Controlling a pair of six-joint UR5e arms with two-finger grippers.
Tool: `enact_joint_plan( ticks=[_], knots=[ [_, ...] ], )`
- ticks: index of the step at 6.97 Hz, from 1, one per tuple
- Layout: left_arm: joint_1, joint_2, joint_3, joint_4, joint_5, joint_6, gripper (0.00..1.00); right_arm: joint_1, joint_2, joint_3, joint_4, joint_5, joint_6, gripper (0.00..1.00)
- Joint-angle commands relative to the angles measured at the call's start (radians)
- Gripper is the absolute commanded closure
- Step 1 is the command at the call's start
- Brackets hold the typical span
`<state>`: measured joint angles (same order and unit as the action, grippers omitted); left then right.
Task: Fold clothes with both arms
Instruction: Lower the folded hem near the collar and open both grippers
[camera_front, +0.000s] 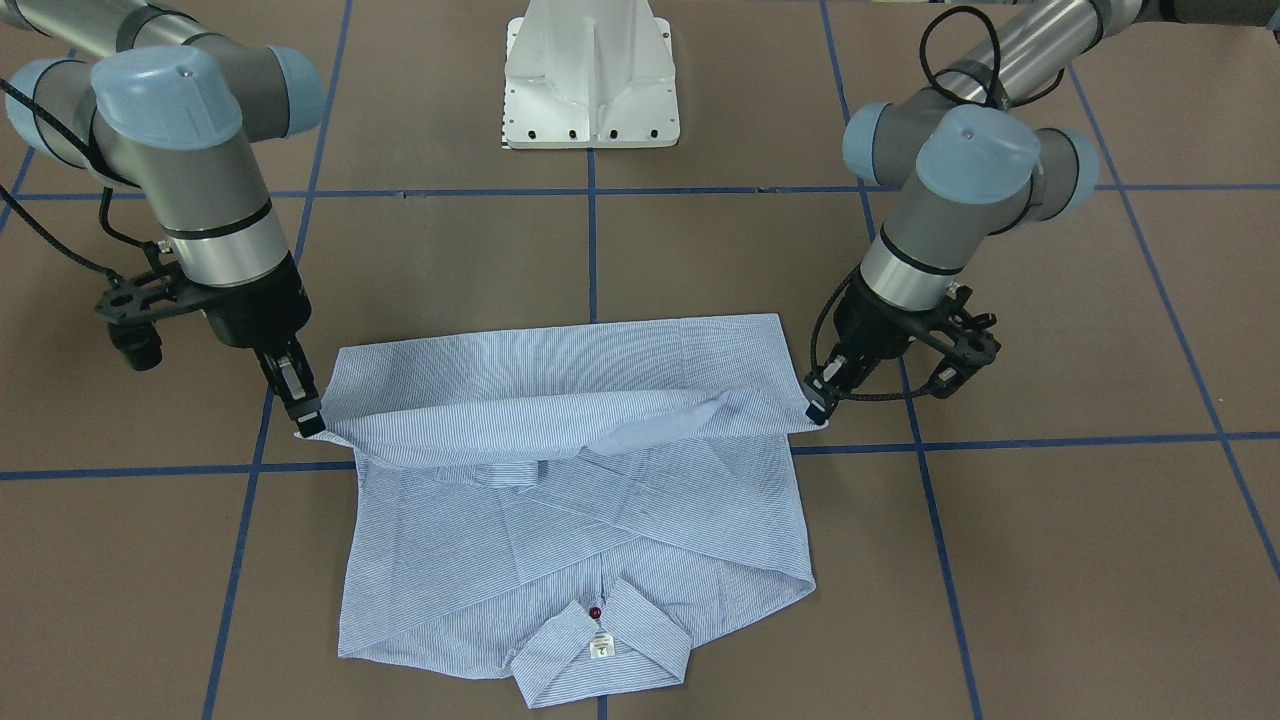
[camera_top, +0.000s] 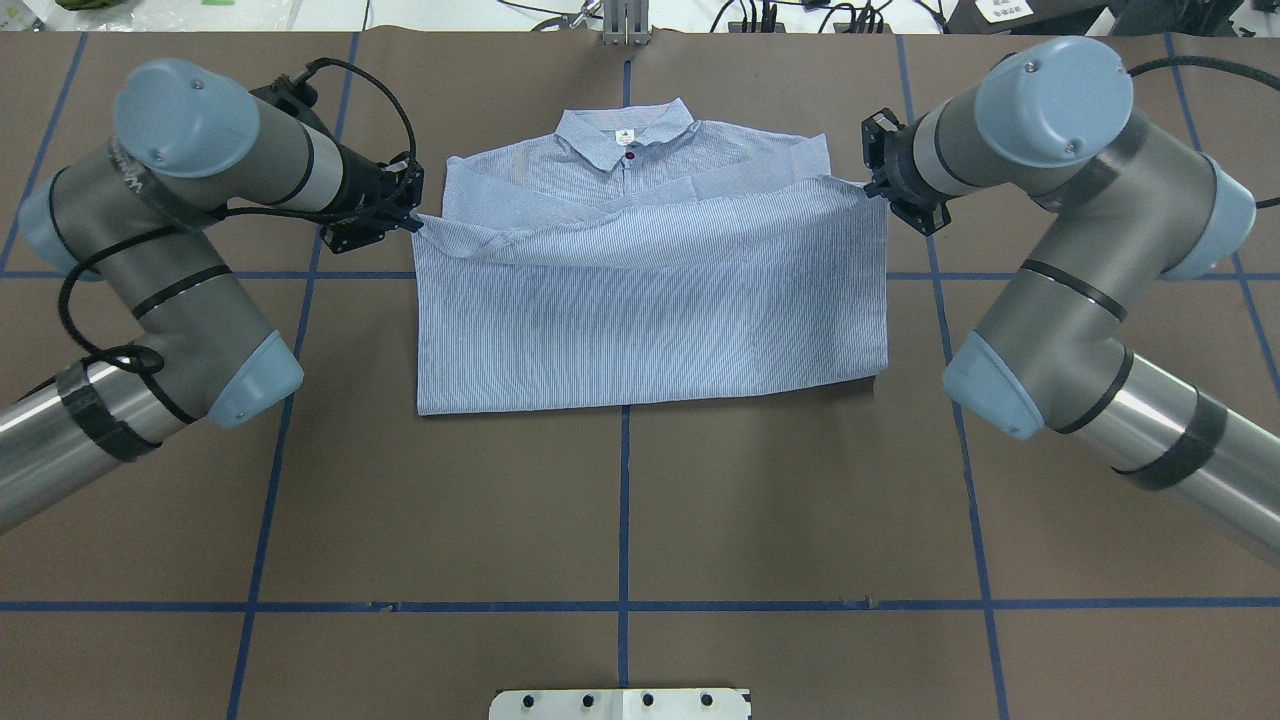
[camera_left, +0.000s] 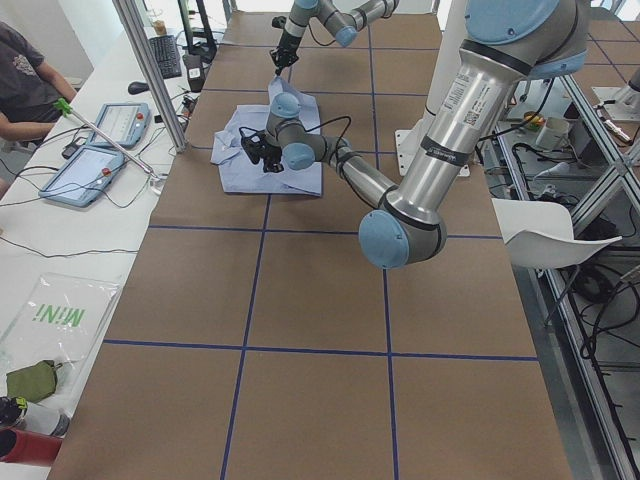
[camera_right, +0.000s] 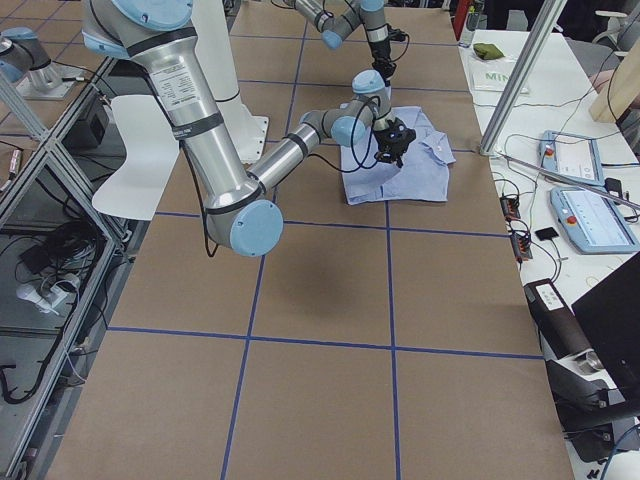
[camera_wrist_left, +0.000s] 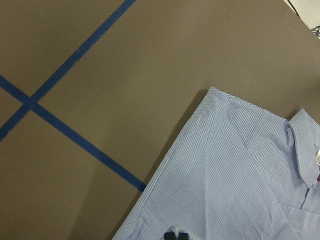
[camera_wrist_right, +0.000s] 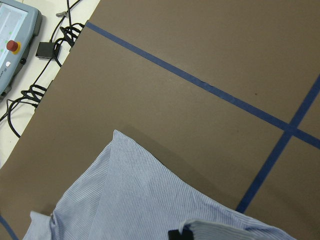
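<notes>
Shirt (camera_front: 600, 520) is lying on the table (camera_front: 450, 260), with its collar (camera_front: 560, 660) on the side away from the robot. Left gripper (camera_front: 820, 410) is pinching one corner of the folded-over lower half. Right gripper (camera_front: 306, 415) is pinching the other corner. Both are holding that edge raised above the chest.

Brown table (camera_top: 780, 500), blue tape grid
A striped shirt (camera_top: 650, 320) (collar away from the robot) and a white pedestal base (camera_front: 592, 80) sit on it.
</notes>
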<state>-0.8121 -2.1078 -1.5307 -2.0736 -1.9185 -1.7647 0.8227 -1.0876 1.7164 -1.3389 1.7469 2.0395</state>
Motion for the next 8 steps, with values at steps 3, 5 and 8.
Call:
enact_joint_plan(
  ticks=[3, 5, 8],
  knots=[
    [-0.015, -0.11, 0.225, -0.091, 0.088, 0.062, 1.0, 0.013, 0.107, -0.321, 0.234, -0.004, -0.01, 1.0],
    [-0.025, -0.118, 0.259, -0.092, 0.088, 0.123, 1.0, 0.035, 0.112, -0.362, 0.265, -0.003, -0.01, 1.0],
    [-0.025, -0.147, 0.303, -0.108, 0.088, 0.128, 0.97, 0.042, 0.127, -0.44, 0.329, -0.003, -0.01, 1.0]
  ],
)
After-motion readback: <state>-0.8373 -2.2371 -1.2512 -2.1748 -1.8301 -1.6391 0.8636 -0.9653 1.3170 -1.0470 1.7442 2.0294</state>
